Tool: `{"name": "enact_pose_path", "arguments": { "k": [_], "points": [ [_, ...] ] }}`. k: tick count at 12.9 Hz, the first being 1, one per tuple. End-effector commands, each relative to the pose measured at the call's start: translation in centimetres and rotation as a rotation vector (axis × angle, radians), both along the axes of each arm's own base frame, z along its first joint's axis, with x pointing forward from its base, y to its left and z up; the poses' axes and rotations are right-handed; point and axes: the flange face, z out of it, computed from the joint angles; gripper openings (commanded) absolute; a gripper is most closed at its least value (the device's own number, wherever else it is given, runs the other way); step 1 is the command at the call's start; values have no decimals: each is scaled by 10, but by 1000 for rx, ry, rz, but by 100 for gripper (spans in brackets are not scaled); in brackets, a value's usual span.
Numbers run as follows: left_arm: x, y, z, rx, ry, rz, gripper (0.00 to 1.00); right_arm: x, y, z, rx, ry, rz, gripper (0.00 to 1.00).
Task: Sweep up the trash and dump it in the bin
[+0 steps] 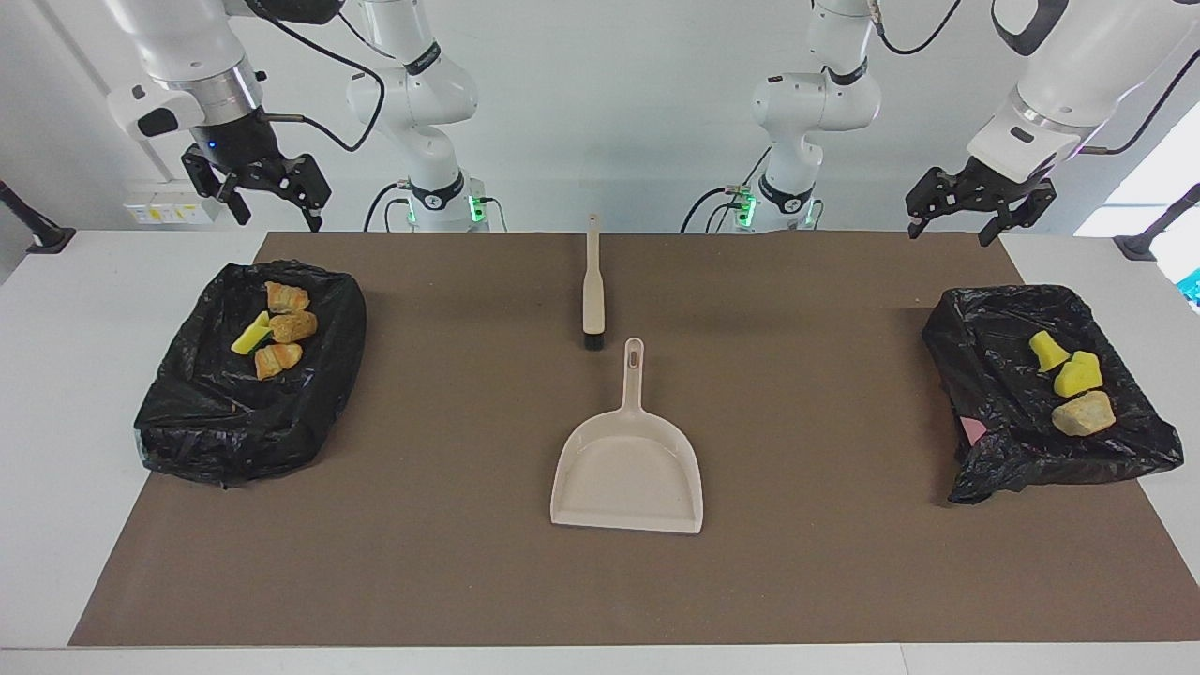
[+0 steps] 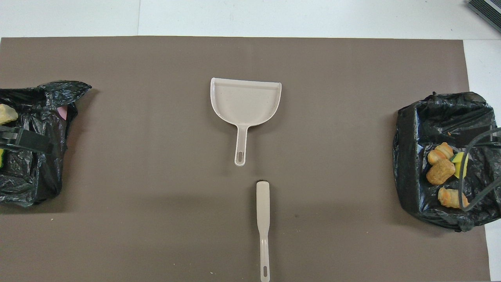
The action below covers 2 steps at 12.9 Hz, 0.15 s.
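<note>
Right gripper [image 1: 272, 199] hangs open and empty in the air at the right arm's end, above the inner side of a black bin [image 1: 187, 427] holding four trash [image 1: 277, 328] scraps. Mid-mat, brush [image 1: 592, 286] lies nearer the robots than the dustpan [image 1: 628, 464], both untouched. Other bin [image 1: 994, 441] holds three scraps [image 1: 1073, 384]. Left gripper [image 1: 954, 217] hangs high, level with its middle, also open, nothing held.
</note>
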Motion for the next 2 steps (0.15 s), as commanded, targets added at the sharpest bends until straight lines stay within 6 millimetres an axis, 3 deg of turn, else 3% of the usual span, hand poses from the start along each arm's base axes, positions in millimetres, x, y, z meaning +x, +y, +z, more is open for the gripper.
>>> {"name": "enact_pose_path", "arguments": {
  "k": [1, 2],
  "points": [
    [2, 4, 4, -3, 5, -16, 100, -3, 0, 4, 21, 2, 14, 100],
    [1, 6, 5, -4, 4, -15, 100, -3, 0, 4, 23, 2, 12, 100]
  ]
}}
